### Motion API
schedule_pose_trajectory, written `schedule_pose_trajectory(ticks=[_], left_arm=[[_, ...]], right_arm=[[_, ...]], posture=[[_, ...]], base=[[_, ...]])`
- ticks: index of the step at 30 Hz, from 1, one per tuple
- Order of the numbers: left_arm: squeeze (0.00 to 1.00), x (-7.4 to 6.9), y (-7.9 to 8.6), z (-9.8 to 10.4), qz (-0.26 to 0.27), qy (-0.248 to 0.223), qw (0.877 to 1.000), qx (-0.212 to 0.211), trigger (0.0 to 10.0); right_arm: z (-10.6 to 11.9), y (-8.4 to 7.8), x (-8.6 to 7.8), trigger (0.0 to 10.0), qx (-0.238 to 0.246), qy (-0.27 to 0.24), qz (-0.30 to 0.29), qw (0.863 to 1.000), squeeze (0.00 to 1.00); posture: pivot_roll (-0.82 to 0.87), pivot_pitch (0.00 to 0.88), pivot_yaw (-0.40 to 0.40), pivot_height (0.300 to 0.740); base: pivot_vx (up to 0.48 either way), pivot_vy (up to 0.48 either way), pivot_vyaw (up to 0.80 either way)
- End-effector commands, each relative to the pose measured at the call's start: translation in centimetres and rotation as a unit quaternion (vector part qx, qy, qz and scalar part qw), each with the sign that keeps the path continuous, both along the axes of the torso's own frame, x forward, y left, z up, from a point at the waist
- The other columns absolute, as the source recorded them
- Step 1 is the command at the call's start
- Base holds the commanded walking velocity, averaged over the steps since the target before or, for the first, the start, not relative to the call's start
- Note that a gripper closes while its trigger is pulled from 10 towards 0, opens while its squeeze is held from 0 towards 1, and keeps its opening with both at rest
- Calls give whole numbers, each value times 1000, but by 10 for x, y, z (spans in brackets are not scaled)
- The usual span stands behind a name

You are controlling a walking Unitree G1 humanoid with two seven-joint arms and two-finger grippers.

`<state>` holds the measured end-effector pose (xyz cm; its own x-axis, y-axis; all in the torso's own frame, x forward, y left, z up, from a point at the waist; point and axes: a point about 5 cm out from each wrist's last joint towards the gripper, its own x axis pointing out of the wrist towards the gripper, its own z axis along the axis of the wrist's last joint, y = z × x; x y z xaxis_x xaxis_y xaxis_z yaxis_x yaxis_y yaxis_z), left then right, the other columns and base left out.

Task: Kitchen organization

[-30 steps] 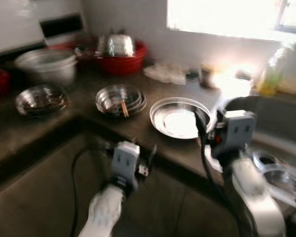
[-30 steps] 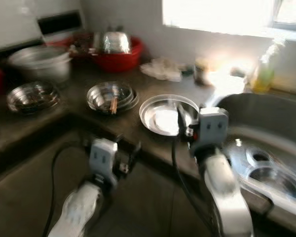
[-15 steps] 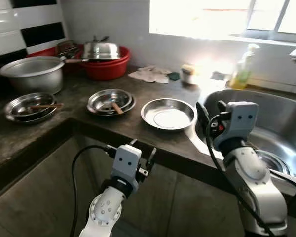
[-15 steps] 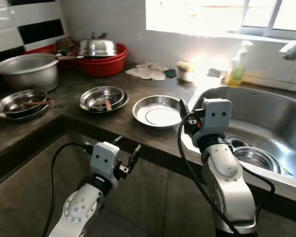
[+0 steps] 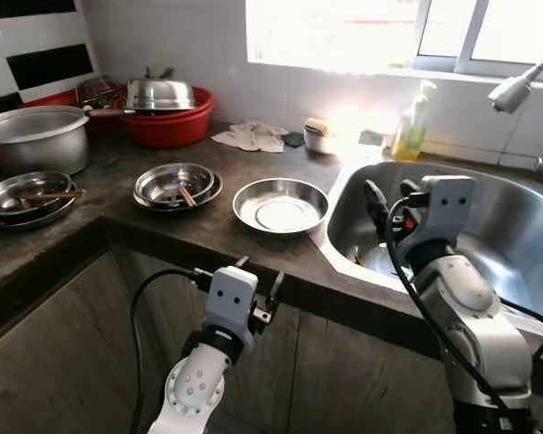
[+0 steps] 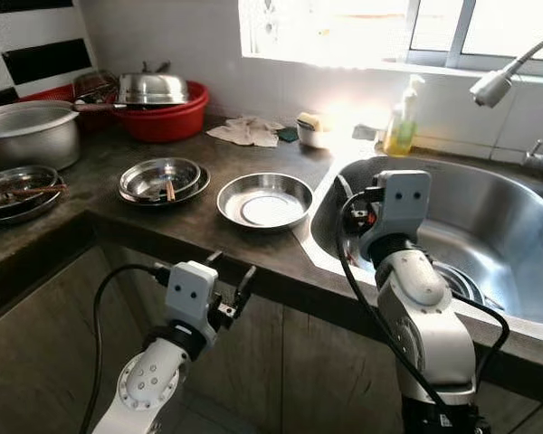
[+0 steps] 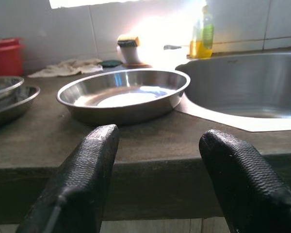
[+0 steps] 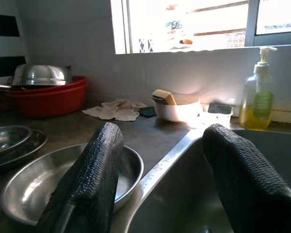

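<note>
Two grippers, jaws open and empty: left gripper [image 5: 258, 291] below the table [image 5: 208, 237] edge, right gripper [image 5: 385, 197] over the sink [image 5: 516, 226]. Steel plate [image 5: 281, 204] lies on the table between them, untouched.

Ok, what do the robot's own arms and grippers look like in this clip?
Both arms are rounded silver shells ending in boxy pale-grey wrist blocks with looping black cables. The left gripper and right gripper each have two long black fingers with a textured, dimpled surface.
</note>
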<state>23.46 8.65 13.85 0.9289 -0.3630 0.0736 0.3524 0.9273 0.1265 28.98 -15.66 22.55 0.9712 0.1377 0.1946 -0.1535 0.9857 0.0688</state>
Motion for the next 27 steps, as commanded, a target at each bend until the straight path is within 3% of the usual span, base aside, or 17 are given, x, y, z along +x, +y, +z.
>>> schedule_pose_trajectory(ticks=[1, 15, 23, 27], left_arm=[[0, -1, 1, 0, 4, 0, 1000, 9, 10000], [0, -2, 1, 3, 5, -14, 1000, 13, 10000], [0, 2, 7, 4, 37, -6, 999, 6, 10000], [0, 3, 10, 2, 45, -6, 999, 12, 10000]], right_arm=[[1, 1, 2, 10000, 4, 6, 9, 1000, 0], [6, 4, 7, 10000, 1, -3, 14, 1000, 0], [10, 9, 12, 10000, -15, -10, 16, 1000, 0], [14, 9, 16, 10000, -4, -10, 17, 1000, 0]], posture=[[99, 5, -48, 740], [104, 9, -51, 740], [106, 12, -54, 740], [106, 14, -55, 740]], base=[[0, 0, 0], [0, -22, 0], [244, -258, 794], [0, 0, 0]])
